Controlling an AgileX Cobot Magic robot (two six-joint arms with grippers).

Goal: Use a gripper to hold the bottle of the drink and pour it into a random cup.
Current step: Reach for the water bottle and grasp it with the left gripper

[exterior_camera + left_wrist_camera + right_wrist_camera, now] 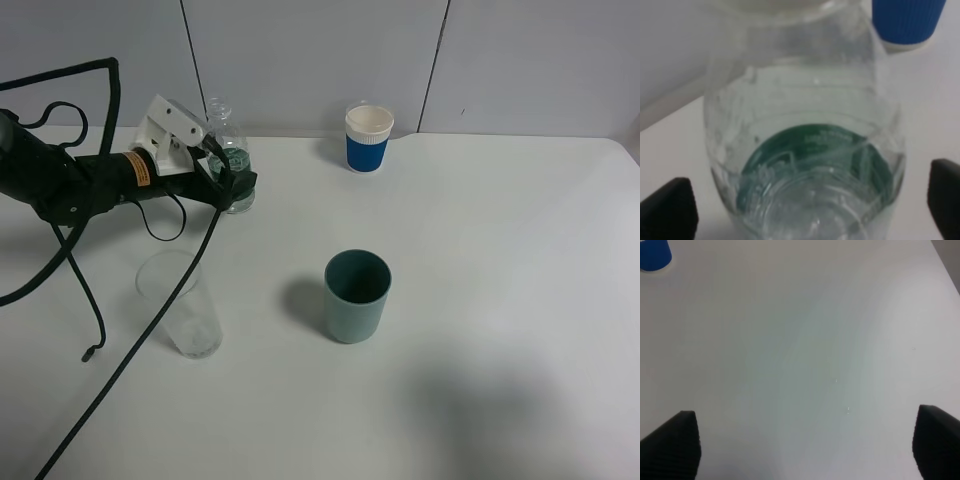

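The bottle of the drink, clear with a dark green label and no cap, stands upright at the back left of the table. My left gripper reaches in from the left and is open around it. In the left wrist view the bottle fills the space between the black fingertips, with a narrow gap on each side. The teal-green cup stands upright near the table's middle, apart from both grippers. My right gripper is open over bare table and holds nothing; it is out of the exterior high view.
A blue paper cup with a white rim stands at the back centre; it also shows as the blue cup just beyond the bottle. A clear tumbler stands front left, under the left arm's black cable.
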